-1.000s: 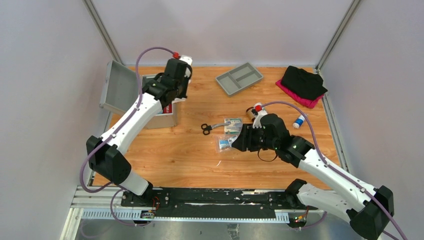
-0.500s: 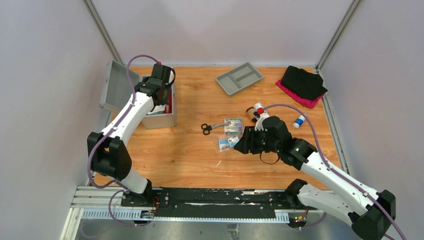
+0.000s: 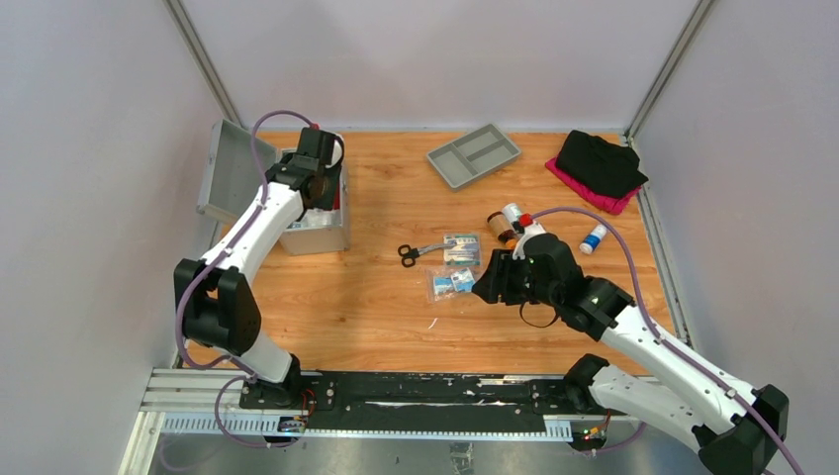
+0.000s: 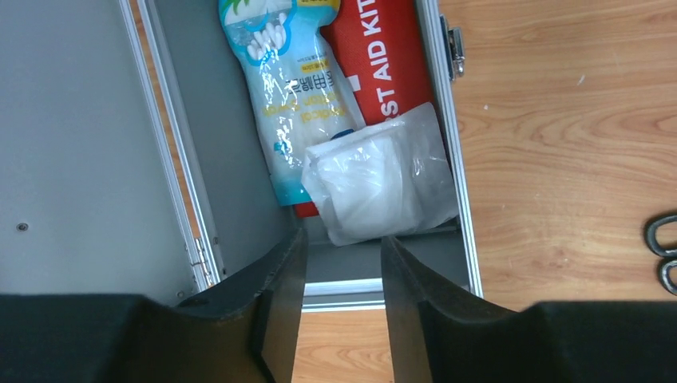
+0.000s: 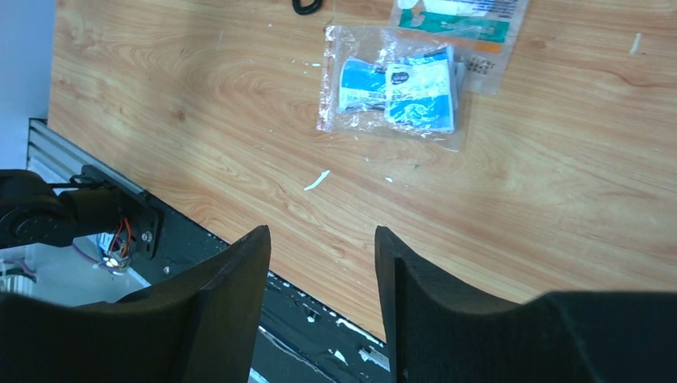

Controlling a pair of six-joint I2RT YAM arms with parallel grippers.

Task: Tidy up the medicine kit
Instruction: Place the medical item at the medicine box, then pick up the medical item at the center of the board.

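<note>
Medicine kit [image 3: 319, 236]: stood at far-left of table [image 3: 376, 307], lid left open for loading. Within: white wrapped pack [image 4: 375, 179] laid partly over red pouch [image 4: 379, 56]. Left jaws held released, empty, above kit. Right jaws held parted, empty, over sachet packet [image 5: 395, 84] right of kit, judged the next item.

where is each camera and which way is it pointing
top external: above and behind the robot, looking down on the table; left arm and right arm show.
left wrist: above the open medicine kit, looking in; left gripper at bottom, open.
right wrist: above the table, looking down at a clear packet; right gripper at bottom, open.
shared: the top view also shows the kit and the packet.
</note>
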